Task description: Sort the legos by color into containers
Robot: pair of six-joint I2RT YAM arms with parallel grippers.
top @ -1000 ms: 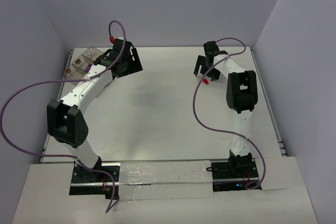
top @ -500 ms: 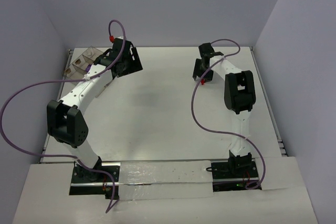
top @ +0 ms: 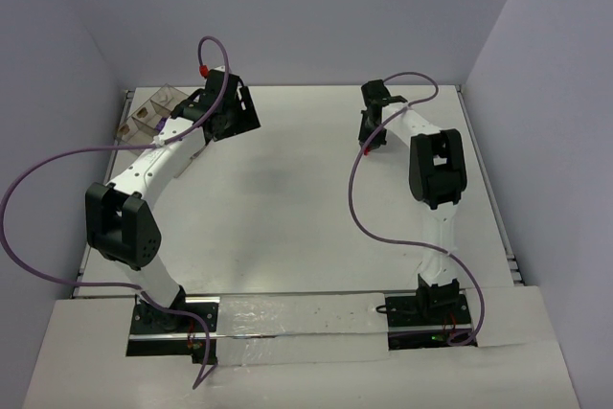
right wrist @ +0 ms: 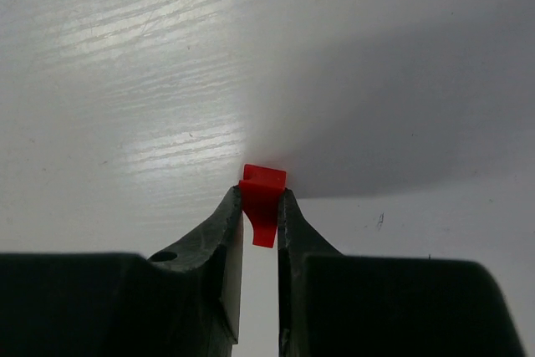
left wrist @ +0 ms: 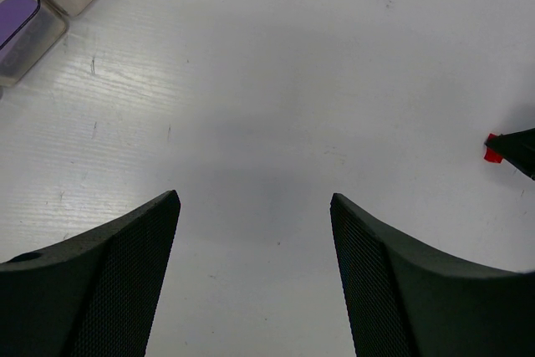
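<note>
Here, right gripper point(right wrist: 260, 200) clamps red lego point(right wrist: 264, 180).

Left gripper point(left wrist: 253, 200) fingers spread wide, right gripper point(right wrist: 260, 200) fingers pinched tight

Tray point(top: 150, 110) far left on table point(top: 287, 217); brick point(right wrist: 263, 192) between right fingers point(right wrist: 221, 244)

White table point(top: 287, 208), faint wood grain, fine scratches. Pale lavender walls point(top: 316, 7) on three sides. Metal rail point(top: 507, 241) along right table edge. Glossy strip point(top: 297, 318) across near edge.
</note>
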